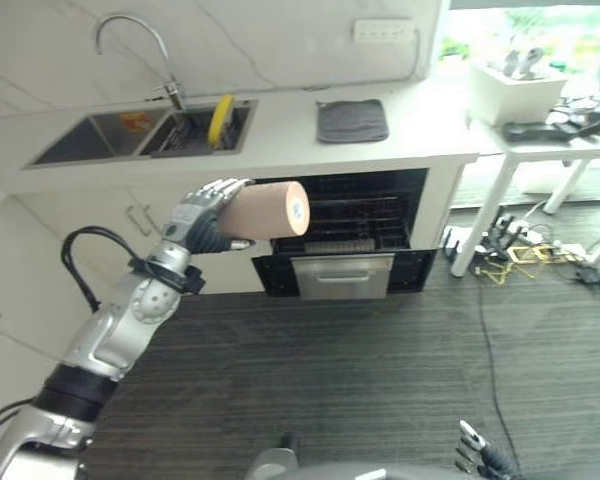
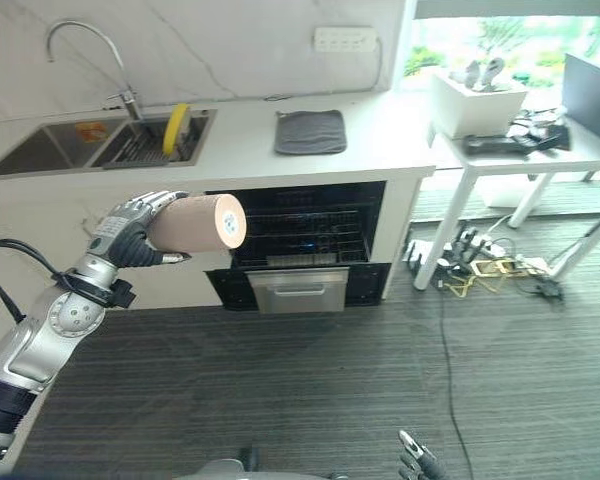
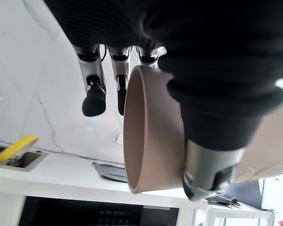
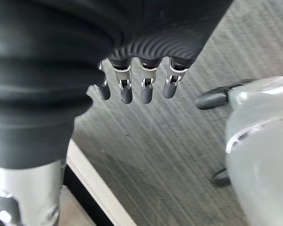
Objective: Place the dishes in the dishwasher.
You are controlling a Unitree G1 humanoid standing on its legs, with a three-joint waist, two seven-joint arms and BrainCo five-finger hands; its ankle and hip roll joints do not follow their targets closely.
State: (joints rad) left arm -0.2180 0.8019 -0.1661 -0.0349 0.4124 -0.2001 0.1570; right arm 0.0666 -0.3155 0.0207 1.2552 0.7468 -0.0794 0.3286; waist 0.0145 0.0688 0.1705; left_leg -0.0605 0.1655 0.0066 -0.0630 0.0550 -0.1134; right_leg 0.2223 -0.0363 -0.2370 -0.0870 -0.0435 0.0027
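The left hand is clamped on a tan cylindrical cup lying sideways, with no legible print, before the open black dishwasher at three o'clock. The right hand hangs with fingers relaxed over the floor.

Left hand grips a tan cup, thumb across it; white counter and yellow dish beyond.

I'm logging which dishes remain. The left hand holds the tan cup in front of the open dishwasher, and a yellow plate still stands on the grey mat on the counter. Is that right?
Not quite. The yellow plate stands in the sink, not on the grey mat, as the left eye view shows. The rest holds: the left hand grips the tan cup in front of the open dishwasher.
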